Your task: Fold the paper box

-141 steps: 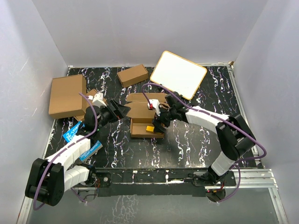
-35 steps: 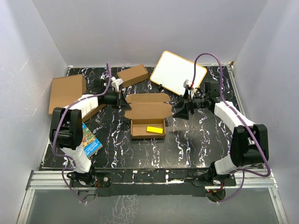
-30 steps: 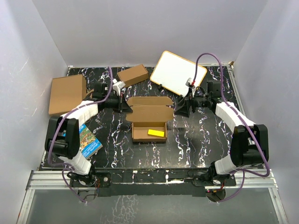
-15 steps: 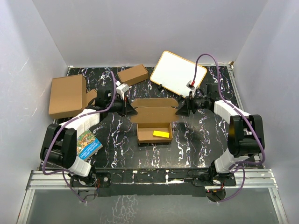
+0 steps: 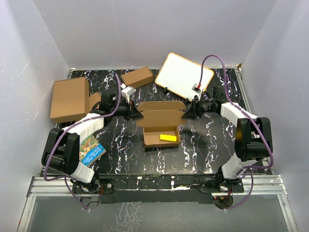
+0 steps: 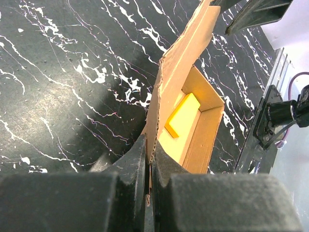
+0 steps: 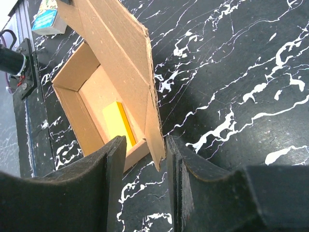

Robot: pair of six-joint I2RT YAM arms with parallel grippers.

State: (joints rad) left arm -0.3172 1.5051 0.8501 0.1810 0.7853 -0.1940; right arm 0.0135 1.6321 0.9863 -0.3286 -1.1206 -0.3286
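Note:
The paper box [image 5: 161, 137] sits open at mid-table with a yellow block [image 5: 169, 137] inside. Its lid [image 5: 160, 117] stands upright along the back edge. My left gripper [image 5: 137, 115] is shut on the lid's left end; the left wrist view shows the corrugated edge [image 6: 159, 104] pinched between the jaws of that gripper [image 6: 148, 157]. My right gripper [image 5: 185, 113] is at the lid's right end. In the right wrist view the lid's side flap [image 7: 153, 130] hangs between the jaws of the right gripper [image 7: 146, 154], close to the right finger, with a gap on the other side.
A bigger brown carton [image 5: 70, 99] lies at the back left, and a small closed brown box [image 5: 137, 77] at the back centre. A white board [image 5: 184, 76] leans behind the right arm. A blue booklet [image 5: 91, 147] lies near the left arm.
The lid is still upright and the box has slid slightly toward the front right. The right jaws have narrowed around the lid's flap. The left gripper has closed on the lid's left end.

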